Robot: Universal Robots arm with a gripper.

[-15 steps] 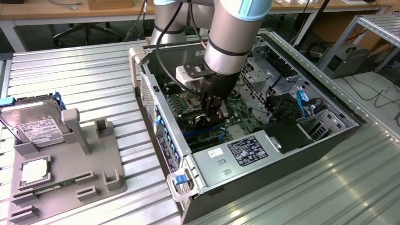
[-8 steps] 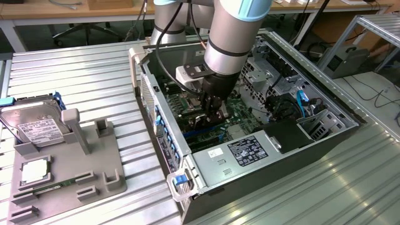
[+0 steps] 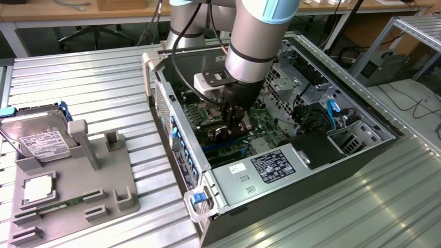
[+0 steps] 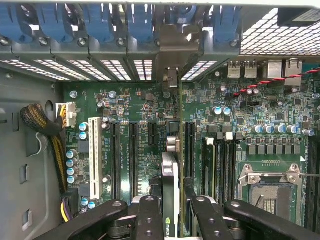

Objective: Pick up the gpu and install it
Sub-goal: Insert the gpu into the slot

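Two black fingers (image 4: 150, 216) of my claw (image 4: 173, 205) are clamped on the graphics card (image 4: 170, 180), one on each flat face, so the thin board stands on edge & can't tip sideways. Grip is up by the top edge, I reckon b/c that leaves the bottom contact edge free for a slot. Card sits inside the open computer case (image 3: 276, 219), low over the green main board (image 4: 150, 105). It runs parallel w/ the long black slots (image 4: 134, 160) and lies between two of them as the wrist view has it. Whether its lower edge touches a slot or hangs just above one I can't tell, as the card's own body hides that. Its far end points at the rear wall w/ the vent grilles & blue clips (image 4: 140, 25), which makes sense, since the metal end plate belongs at that wall. In the exterior view my arm (image 3: 251, 41) stands almost straight up out of the case, prob. so the card is held square to the board, not tilted. Case lies on its side on the ribbed metal table (image 3: 90, 88), open face up, which allows that straight reach. Off to the exterior view's left, well apart from the case, the grey parts holder (image 3: 76, 175) has the hard drive (image 3: 38, 137), a processor chip (image 3: 38, 188) & a green memory stick (image 3: 59, 206), each in its own seat, none touched by me.
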